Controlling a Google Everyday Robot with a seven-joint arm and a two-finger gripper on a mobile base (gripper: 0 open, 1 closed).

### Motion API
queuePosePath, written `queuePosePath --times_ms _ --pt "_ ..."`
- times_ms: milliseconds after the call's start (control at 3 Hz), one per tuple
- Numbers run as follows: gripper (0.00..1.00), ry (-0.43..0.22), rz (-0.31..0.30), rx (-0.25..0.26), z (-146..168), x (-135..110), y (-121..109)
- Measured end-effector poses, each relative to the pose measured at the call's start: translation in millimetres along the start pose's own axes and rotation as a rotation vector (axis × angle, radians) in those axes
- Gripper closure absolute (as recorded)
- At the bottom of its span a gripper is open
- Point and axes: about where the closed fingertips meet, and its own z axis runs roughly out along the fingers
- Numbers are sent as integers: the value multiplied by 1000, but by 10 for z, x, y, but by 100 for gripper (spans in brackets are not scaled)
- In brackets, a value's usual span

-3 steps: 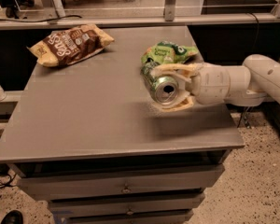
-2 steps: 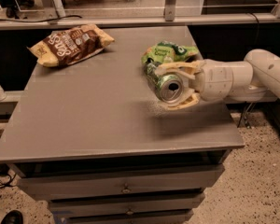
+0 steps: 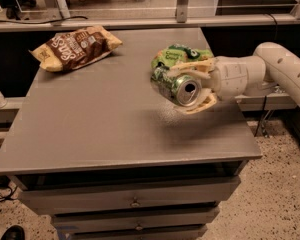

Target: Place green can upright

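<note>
Gripper (image 3: pixel 184 90), at the end of the white arm (image 3: pixel 270 64) reaching in from the right, is held over the right half of the grey table (image 3: pixel 100 134). Its two cream fingers (image 3: pixel 192 69) are clamped on the green can (image 3: pixel 165 81), one above and one below. The can is clear of the tabletop, with a soft shadow beneath it. It lies on its side, not upright. Its silver top and pull-tab opening face the camera and slightly right, and the green wall shows on the left.

Directly behind the can, a green snack bag (image 3: pixel 182 54) rests on the table. Whether the can touches the bag cannot be told. A brown snack bag (image 3: pixel 75 46) lies at the far left corner, well apart from the gripper. Drawer fronts (image 3: pixel 135 202) run below the tabletop.

Compared with one second earlier:
- The can has shifted a little to the right and slightly up.
- The can has turned. Earlier its top faced the camera almost squarely and little of the side was visible, whereas now more of the green label shows.
- The arm's outer segment sits higher in view.
- The grip on the can is unchanged.
- Both snack bags have kept their places.
</note>
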Motion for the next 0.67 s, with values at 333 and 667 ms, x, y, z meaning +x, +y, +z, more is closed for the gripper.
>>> queuePosePath --times_ms 333,667 --pt "100 0 0 0 0 1 0" --pt "100 21 43 17 32 136 -78"
